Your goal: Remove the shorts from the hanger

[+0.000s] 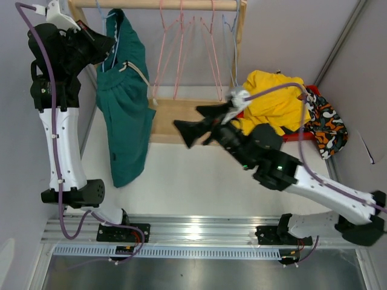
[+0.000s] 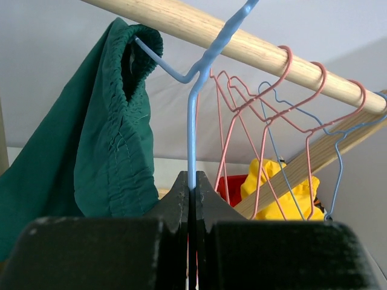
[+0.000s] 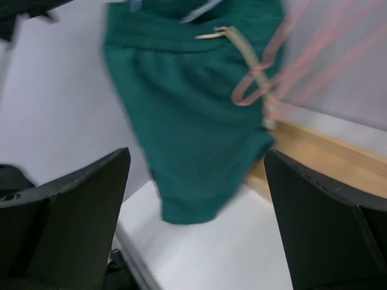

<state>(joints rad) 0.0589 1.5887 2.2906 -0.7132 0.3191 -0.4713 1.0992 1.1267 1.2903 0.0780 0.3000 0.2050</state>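
Note:
Dark green shorts (image 1: 127, 115) hang by their waistband from a blue wire hanger (image 2: 192, 121) at the left end of the wooden rod (image 1: 157, 5). High beside the waistband, my left gripper (image 1: 106, 45) is shut on the blue hanger's wire, which runs straight up from between the fingertips (image 2: 192, 181). The green shorts (image 2: 97, 151) drape just right of it. My right gripper (image 1: 187, 124) stands open over the rack's base, to the right of the shorts and apart from them. In the right wrist view the green shorts (image 3: 187, 109) hang ahead of its spread fingers (image 3: 196, 154).
Several empty pink and blue hangers (image 1: 181, 48) hang on the rod to the right. Yellow shorts (image 1: 272, 99) and orange-black-white patterned shorts (image 1: 326, 127) lie piled in a red bin (image 1: 311, 90) at the right. The rack's wooden base (image 1: 175, 118) lies on the table.

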